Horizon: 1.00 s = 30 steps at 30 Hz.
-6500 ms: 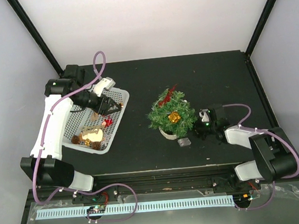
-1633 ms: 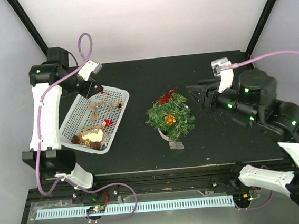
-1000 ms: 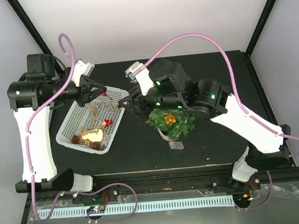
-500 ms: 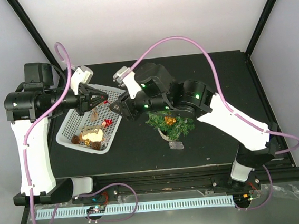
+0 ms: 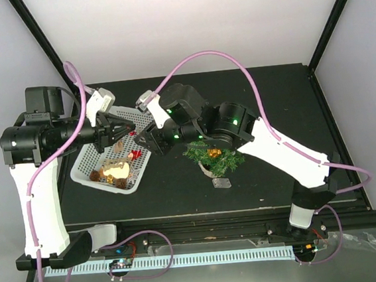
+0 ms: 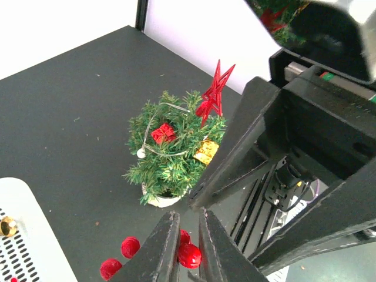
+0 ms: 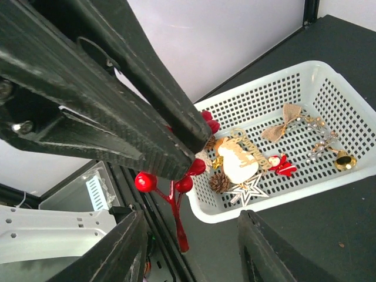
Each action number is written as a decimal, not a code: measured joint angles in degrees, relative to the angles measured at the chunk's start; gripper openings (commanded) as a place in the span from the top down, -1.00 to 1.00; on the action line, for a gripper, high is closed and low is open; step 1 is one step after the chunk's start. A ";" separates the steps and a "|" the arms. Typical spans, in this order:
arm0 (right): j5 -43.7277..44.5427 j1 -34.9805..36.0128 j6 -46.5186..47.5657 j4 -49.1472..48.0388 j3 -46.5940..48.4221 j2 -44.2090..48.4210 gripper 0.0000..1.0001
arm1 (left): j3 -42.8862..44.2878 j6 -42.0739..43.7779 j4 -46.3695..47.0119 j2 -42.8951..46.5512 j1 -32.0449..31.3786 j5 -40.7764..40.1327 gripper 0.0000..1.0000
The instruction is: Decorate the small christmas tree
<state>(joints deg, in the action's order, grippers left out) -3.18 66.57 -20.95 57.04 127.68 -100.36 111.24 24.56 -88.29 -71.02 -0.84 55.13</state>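
Note:
The small christmas tree (image 5: 214, 153) stands mid-table in a whitish pot, with a red star, a gold gift and a red gift on it; it also shows in the left wrist view (image 6: 175, 148). My left gripper (image 5: 124, 129) (image 6: 187, 222) is raised over the white basket (image 5: 87, 169) and shut on a red berry sprig (image 6: 189, 256) (image 7: 174, 197). My right gripper (image 5: 145, 136) (image 7: 191, 216) is open, facing the left gripper tip to tip, its jaws on either side of the sprig's stem without touching it.
The basket (image 7: 254, 210) holds a white-and-gold ornament (image 7: 238, 160), a pine cone (image 7: 220, 183), a white star (image 7: 245, 191), a Santa (image 7: 281, 165), a burlap bow (image 7: 288, 114) and a gold bell (image 7: 344, 160). A small clear piece (image 5: 223, 183) lies before the tree.
My left gripper has lifted out of the basket with the berry sprig. My right arm has swung from right of the tree, over it, to meet the left gripper.

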 measured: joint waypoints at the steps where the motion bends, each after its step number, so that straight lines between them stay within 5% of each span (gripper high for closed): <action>1: -0.02 0.00 0.00 -0.02 0.00 -0.13 0.15 | -0.09 -0.02 0.00 0.11 0.00 0.09 0.75; 15: -0.48 0.00 0.15 -0.11 0.02 -1.97 0.92 | -1.77 0.00 0.02 0.59 0.00 0.59 0.71; 30: -0.33 0.17 0.22 -1.18 -3.45 1.03 0.98 | -2.38 -0.22 0.09 0.39 0.00 -0.31 0.26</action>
<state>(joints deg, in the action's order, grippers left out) -3.51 66.74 -20.73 55.86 124.22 -99.33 108.86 24.34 -88.20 -70.63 -0.84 54.83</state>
